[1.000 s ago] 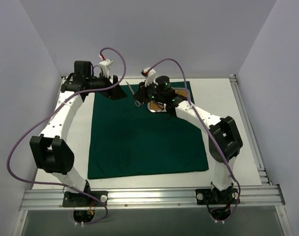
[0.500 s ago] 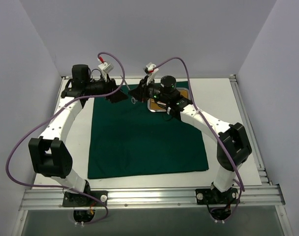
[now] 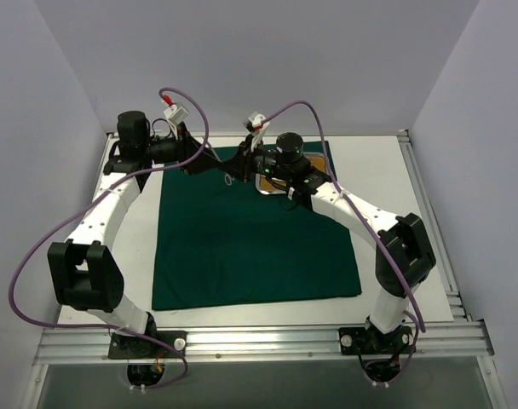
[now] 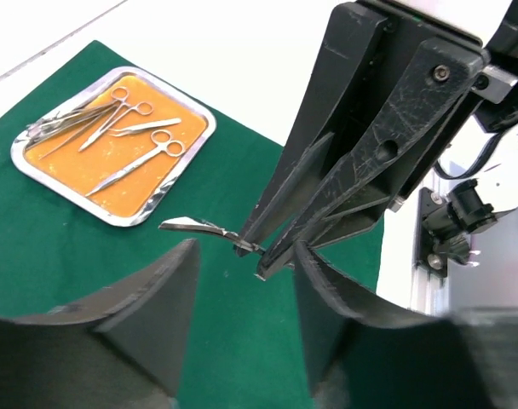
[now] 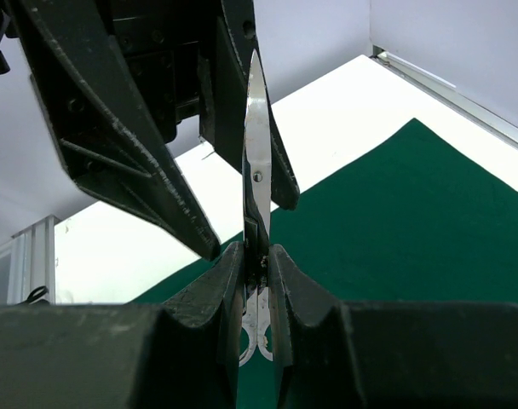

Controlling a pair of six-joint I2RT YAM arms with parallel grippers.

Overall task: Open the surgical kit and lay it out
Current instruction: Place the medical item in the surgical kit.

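Scissors [image 5: 254,153] gripped by right pincer [image 5: 257,260]
Rings half hidden behind its fingers; left pincer [image 4: 244,251] spread wide nearby.

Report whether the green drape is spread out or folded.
Spread. The drape lies flat as one open rectangle, and the steel tray sits uncovered on it near its far edge.

You have 1 green drape [image 3: 242,247], 1 steel tray [image 4: 67,192] and several silver instruments [image 4: 131,169]: most in the tray, plus 1 pair of scissors [image 5: 256,170] outside it. You also have 2 tools, the left tool [image 4: 242,256] and the right tool [image 5: 257,256].
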